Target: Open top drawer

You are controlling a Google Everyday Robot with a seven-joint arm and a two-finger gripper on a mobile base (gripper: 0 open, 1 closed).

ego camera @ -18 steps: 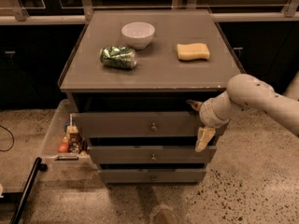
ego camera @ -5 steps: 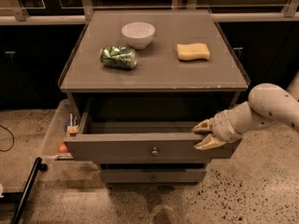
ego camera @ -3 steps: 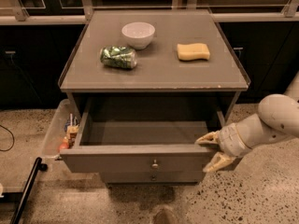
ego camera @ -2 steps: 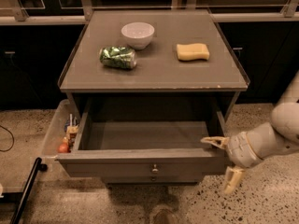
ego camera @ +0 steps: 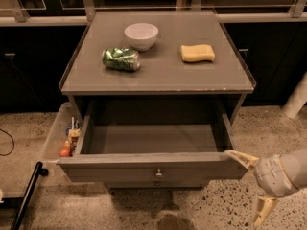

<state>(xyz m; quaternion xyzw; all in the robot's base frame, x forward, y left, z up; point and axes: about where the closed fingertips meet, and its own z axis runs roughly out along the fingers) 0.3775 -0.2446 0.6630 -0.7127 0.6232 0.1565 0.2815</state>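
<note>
The top drawer (ego camera: 153,167) of the grey-brown cabinet stands pulled far out, showing a plain grey box interior with nothing in it. Its flat front carries a small round metal knob (ego camera: 157,173) at centre. My gripper (ego camera: 253,186) is at the lower right, just beside the drawer's front right corner. Its two pale fingers are spread apart: the upper fingertip (ego camera: 238,156) lies against the corner, the lower one (ego camera: 261,210) hangs free below. The gripper holds nothing.
On the cabinet top (ego camera: 158,75) sit a white bowl (ego camera: 141,35), a crumpled green can (ego camera: 121,59) and a yellow sponge (ego camera: 197,53). A clear bin (ego camera: 62,138) with small items stands at the cabinet's left. A dark pole (ego camera: 26,198) lies at lower left. The floor is speckled.
The drawer went from shut to pulled far out. My gripper moved down and to the right with it, then came off the drawer's right edge.
</note>
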